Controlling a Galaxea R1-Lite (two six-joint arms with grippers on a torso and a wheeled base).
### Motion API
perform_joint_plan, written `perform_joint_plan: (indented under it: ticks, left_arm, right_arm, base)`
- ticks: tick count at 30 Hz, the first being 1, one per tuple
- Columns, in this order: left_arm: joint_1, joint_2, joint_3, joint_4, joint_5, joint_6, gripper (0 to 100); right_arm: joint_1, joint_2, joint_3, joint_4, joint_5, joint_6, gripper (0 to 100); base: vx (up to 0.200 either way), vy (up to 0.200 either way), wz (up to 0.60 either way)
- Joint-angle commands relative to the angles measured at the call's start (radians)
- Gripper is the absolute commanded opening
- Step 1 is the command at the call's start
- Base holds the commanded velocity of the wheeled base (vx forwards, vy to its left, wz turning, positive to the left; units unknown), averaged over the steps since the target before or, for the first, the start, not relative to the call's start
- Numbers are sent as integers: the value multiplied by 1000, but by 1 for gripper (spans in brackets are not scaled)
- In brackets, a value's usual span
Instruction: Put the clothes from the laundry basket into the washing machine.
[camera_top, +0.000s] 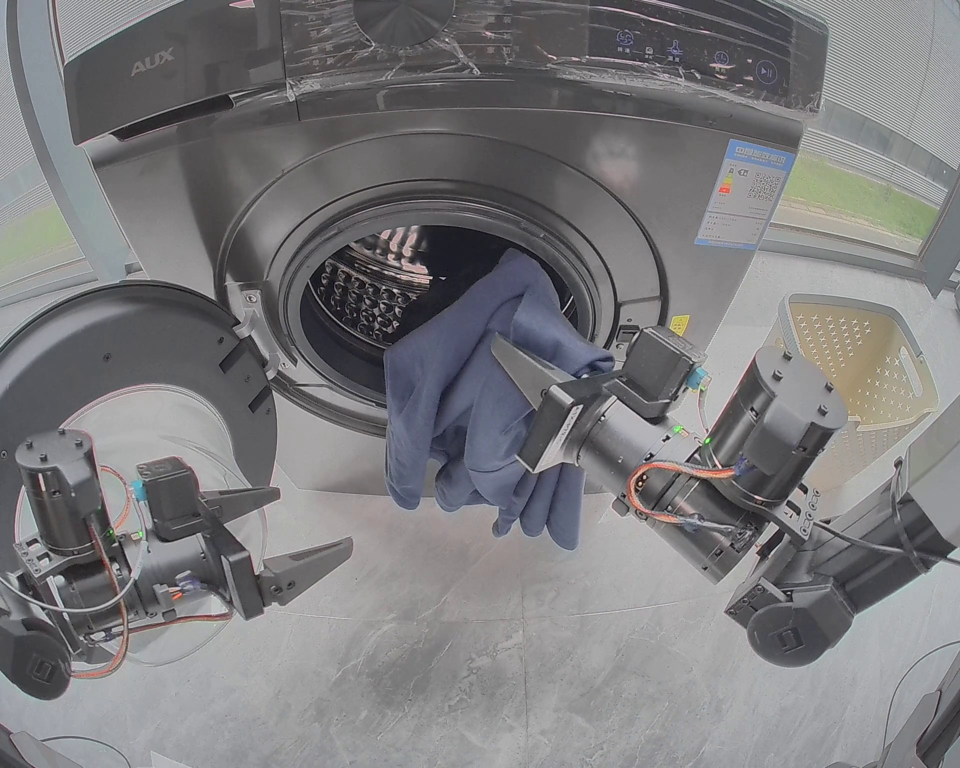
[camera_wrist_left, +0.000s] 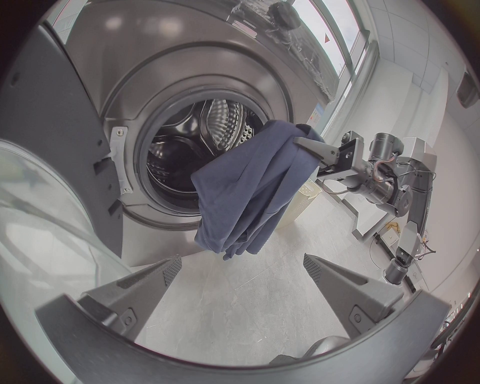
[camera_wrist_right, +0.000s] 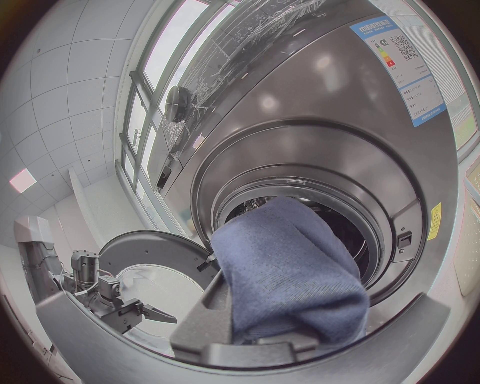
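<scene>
At washing machine (camera_top: 420, 170) mouth, right pincer (camera_top: 510, 365) pinching blue garment (camera_top: 450, 400); left pincer (camera_top: 314, 518) spread.

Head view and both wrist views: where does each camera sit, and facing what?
Head view: on the head, looking forward and down at the washing machine; both arms show.
Left wrist view: low beside the open door, facing the drum; the open left gripper shows.
Right wrist view: close to the drum; the right gripper shut on the blue garment.
Shared: all see that garment before the drum.
</scene>
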Motion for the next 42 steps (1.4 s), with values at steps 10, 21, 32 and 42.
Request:
perform_joint_plan:
  ticks: [10,21,32,42]
  left_arm:
    - [-56,211,-118,-32,21,-66,100]
    - [-56,337,-158,-144,34,-67,100]
    - [-65,452,-270,-209,35,-124,100]
    - [-70,573,-338,-264,73,-122,100]
  right_arm:
    - [0,-2,32,-3,-8,3,0]
    - [-3,-30,52,1,-9,-2,0]
    - [3,-33,54,8,-14,-2,0]
    - [13,-31,55,1,-14,-4,0]
  base:
    - [0,0,0]
    - [0,0,0]
    - [0,0,0]
    - [0,0,0]
